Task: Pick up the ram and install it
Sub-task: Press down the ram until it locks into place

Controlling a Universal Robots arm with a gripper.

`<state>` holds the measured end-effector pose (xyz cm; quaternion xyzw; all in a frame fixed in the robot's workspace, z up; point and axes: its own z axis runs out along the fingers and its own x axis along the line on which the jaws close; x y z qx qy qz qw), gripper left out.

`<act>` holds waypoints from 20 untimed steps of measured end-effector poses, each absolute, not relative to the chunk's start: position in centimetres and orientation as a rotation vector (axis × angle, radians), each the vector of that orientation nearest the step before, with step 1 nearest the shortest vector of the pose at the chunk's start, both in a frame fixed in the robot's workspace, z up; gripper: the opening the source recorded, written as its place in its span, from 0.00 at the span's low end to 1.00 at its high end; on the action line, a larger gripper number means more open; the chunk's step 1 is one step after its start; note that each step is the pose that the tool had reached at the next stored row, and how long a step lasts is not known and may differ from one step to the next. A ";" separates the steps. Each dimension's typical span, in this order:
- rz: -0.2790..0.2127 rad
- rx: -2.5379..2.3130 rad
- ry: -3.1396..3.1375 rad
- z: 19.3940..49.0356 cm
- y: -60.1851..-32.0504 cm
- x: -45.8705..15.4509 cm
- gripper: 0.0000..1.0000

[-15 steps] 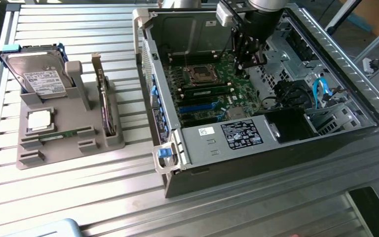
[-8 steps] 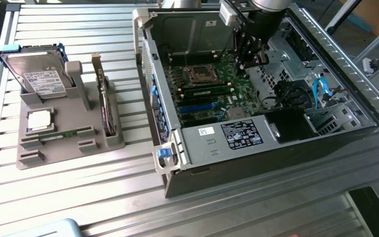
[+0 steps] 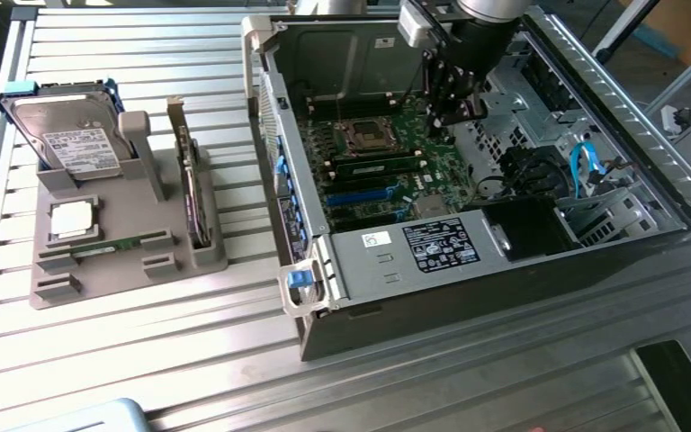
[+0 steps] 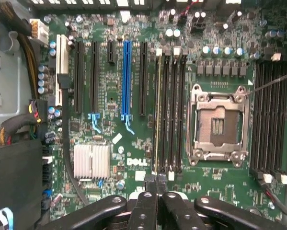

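The hand [image 4: 155, 181], fingers pressed together, hangs over the motherboard [image 4: 133, 143] near the CPU socket [image 4: 219, 122], and the ram [image 4: 156, 115] stands on edge in the slot farthest from that socket in the bank of memory slots beside it.

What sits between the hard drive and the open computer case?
In the exterior view, an upright expansion card stands in the grey holder between the hard drive and the case, then a strip of table.
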<state>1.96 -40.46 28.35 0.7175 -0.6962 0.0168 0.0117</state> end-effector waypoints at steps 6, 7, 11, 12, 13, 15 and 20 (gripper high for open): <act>0.052 2.238 -2.171 28.0 -40.5 2.1 0.11; 0.052 2.238 -2.171 27.7 -40.5 2.2 0.11; 0.052 2.237 -2.171 26.6 -40.5 2.2 0.11; 0.052 2.237 -2.171 26.6 -40.5 2.2 0.11; 0.052 2.237 -2.171 26.6 -40.5 2.2 0.11; 0.051 2.238 -2.171 26.2 -40.5 2.2 0.11; 0.051 2.238 -2.171 25.1 -40.5 2.3 0.11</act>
